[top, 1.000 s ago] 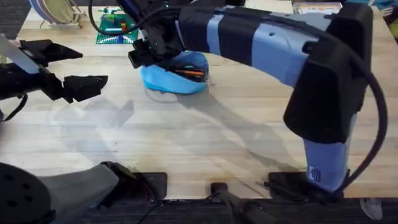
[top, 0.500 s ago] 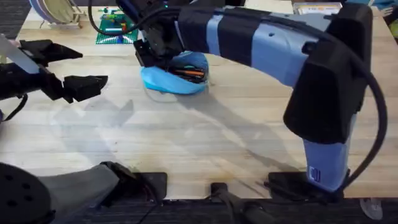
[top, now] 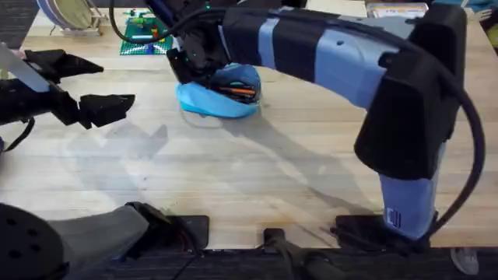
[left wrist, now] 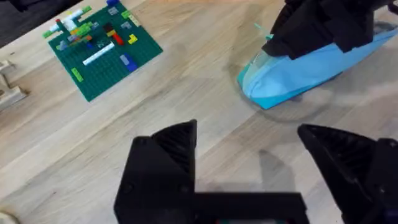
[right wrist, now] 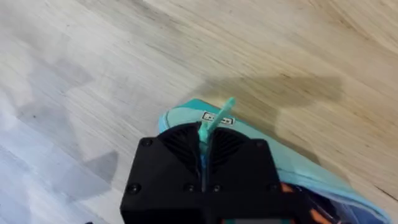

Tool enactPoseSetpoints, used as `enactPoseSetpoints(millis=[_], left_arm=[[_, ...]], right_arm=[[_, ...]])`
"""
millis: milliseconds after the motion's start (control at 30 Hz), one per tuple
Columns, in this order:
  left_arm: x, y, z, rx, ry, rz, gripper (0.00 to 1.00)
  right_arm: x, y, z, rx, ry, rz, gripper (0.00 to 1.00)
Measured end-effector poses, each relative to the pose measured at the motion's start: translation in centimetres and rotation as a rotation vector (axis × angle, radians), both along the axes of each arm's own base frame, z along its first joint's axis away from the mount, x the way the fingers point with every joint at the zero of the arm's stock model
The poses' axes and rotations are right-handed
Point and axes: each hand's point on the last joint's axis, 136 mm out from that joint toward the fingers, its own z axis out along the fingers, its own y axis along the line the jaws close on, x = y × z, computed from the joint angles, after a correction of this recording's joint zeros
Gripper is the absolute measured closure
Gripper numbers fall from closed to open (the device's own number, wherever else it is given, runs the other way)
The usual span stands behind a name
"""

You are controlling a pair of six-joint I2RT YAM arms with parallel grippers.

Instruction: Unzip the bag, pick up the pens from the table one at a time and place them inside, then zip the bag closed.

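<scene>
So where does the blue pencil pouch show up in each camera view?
Overhead: the pouch lies upper middle, under the right pincer.
Left wrist: pouch upper right.
Right wrist: pouch lower middle to lower right.
Shared landmark: the right pincer, shut on the zipper pull tab at the pouch's end.

Pale plank table, green brick baseplate near its far edge, wooden rack at far left corner
</scene>
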Motion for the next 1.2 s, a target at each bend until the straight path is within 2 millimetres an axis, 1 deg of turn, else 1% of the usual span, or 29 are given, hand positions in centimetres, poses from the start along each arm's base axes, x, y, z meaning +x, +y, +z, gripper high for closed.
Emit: enactPoseSetpoints(millis=[267, 567, 667, 867, 1200], left_arm=[[0.0, -0.1, 0.0, -0.003, 0.003, 0.000, 0.007], [-0.6, -0.7, -0.1, 0.003, 0.001, -0.037, 0.007], [-0.4, -0.8, -0.5, -0.017, -0.006, -0.056, 0.008], [0.5, -0.8, -2.2, -0.121, -0.036, -0.100, 0.007], [1.7, -0.6, -6.1, -0.264, -0.061, -0.138, 0.007]], right_arm=[[0.4, 0.5, 1.7, 0.020, -0.029, 0.013, 0.970], [0.4, 0.5, 1.8, 0.018, -0.030, 0.016, 0.970], [0.5, 0.6, 1.8, 0.019, -0.031, 0.016, 0.970], [0.5, 0.6, 1.8, 0.019, -0.031, 0.016, 0.970], [0.5, 0.6, 1.8, 0.019, -0.031, 0.016, 0.970]])
